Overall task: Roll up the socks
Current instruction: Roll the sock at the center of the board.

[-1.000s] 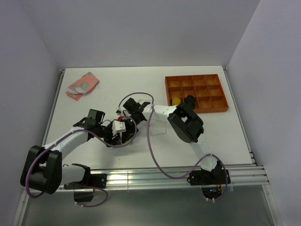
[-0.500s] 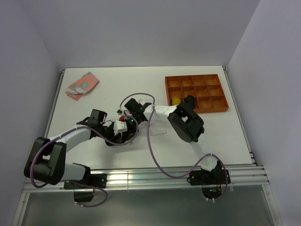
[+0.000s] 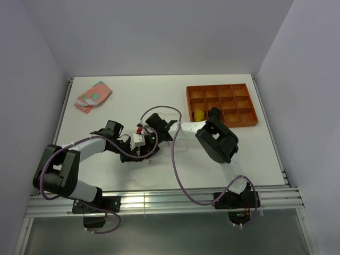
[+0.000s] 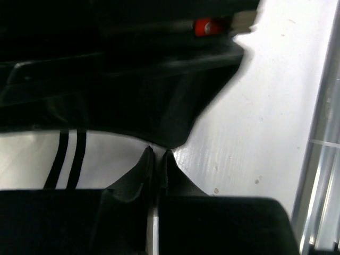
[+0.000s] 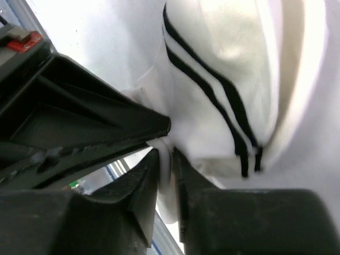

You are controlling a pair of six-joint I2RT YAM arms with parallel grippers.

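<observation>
Both pincers meet at middle of surface (image 3: 106, 117), tips close together. Right pincer (image 5: 166, 159) pinching white fold of striped sock (image 5: 212, 79), which lies bunched under both pincers, 2 black stripes showing. Left pincer (image 4: 156, 159) pressed together beside sock; cannot tell if fabric is caught. Orange tray (image 3: 222, 104) at far right, pink cloth (image 3: 93, 95) at far left.

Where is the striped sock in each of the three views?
Top external: hidden where arms meet on the table.
Left wrist: striped sock lower left, beyond the jaws.
Right wrist: fills upper right, pinched between the jaws.
Shared landmark: its two black stripes, both wrist views.
</observation>
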